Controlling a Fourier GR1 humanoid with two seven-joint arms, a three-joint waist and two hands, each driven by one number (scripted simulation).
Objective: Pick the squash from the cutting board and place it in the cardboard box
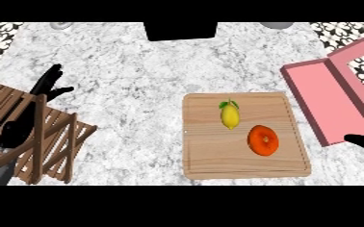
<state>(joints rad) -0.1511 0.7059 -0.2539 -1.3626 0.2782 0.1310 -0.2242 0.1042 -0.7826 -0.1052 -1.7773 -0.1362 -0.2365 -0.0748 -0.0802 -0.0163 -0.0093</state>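
Observation:
A wooden cutting board (213, 163) lies on the counter right of centre. Two things rest on it: a yellow oval one with a green stem (229, 116) and, nearer and to its right, a round orange one with a dimple (264, 140). I cannot tell which of them is the squash. A pink open box (334, 103) stands just right of the board. My left hand (47, 81) rests open at the far left, fingers up, far from the board. Only a black tip of my right hand (354, 139) shows at the right edge, beside the box.
A slatted wooden rack (50, 144) stands at the lower left, partly covering my left arm. A dark rectangular object (180, 31) sits at the back centre. The counter is grey-white marble (128, 77).

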